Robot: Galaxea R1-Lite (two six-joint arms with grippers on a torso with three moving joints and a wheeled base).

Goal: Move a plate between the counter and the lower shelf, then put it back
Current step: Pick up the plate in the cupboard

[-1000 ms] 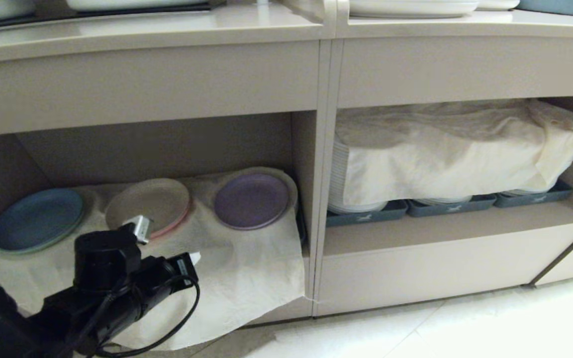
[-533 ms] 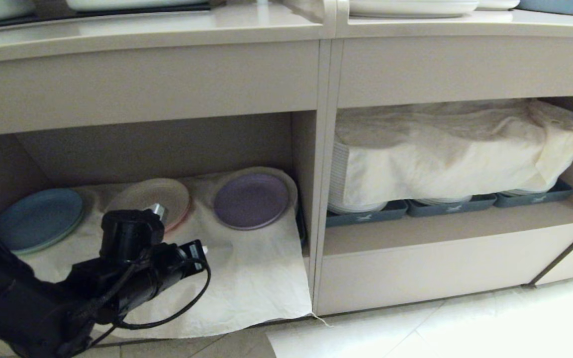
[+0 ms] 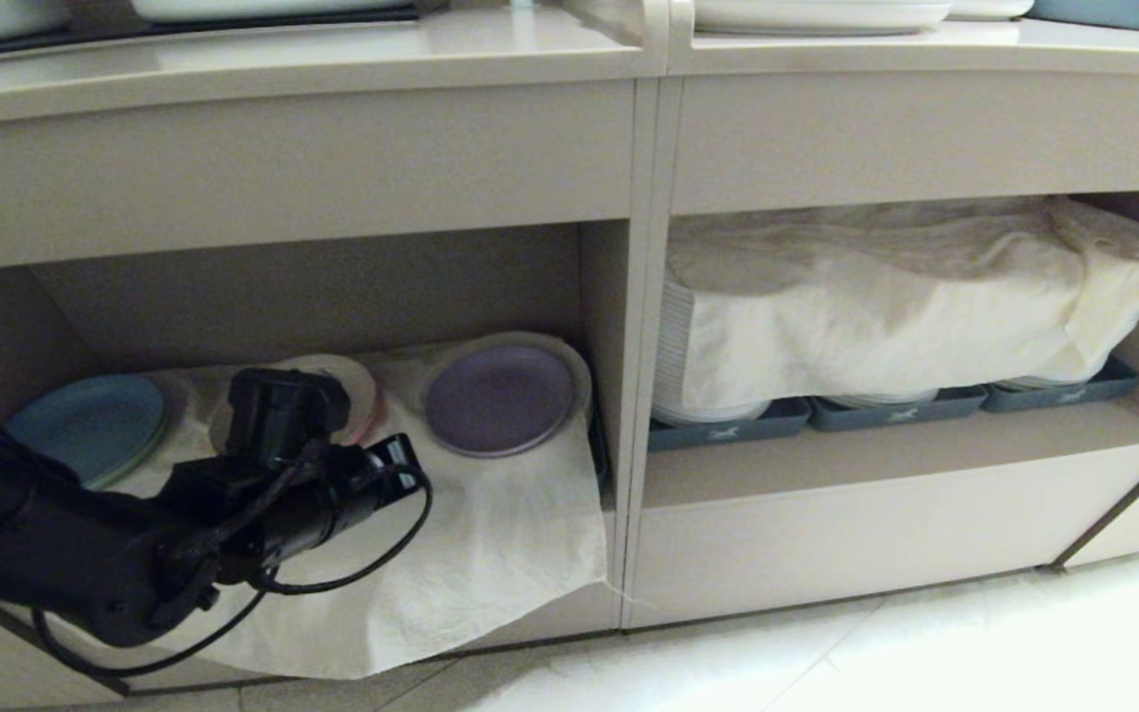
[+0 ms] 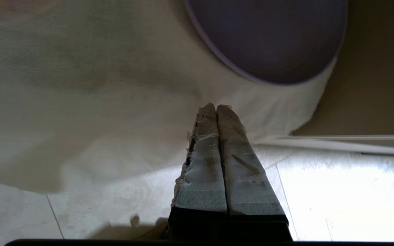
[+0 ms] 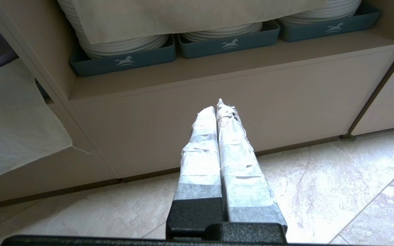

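The cubby [image 3: 312, 297] interior at 9 o'clock lies dim and shadowed. Strong glare washes out the floor [image 3: 975, 653] at 5 o'clock. In the left wrist view the plate [image 4: 268, 37] and cloth [image 4: 80, 85] are softly blurred, the floor overexposed.

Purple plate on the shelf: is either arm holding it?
No. The plate lies free on the cloth; both end effectors, left and right, are shut on nothing.

A blue plate [image 3: 100, 425] on the cloth, a pink-beige plate [image 3: 357, 396] next to it, white plates [image 5: 121, 44] in grey-blue trays [image 5: 229, 44], shiny floor tiles [image 3: 925, 653]
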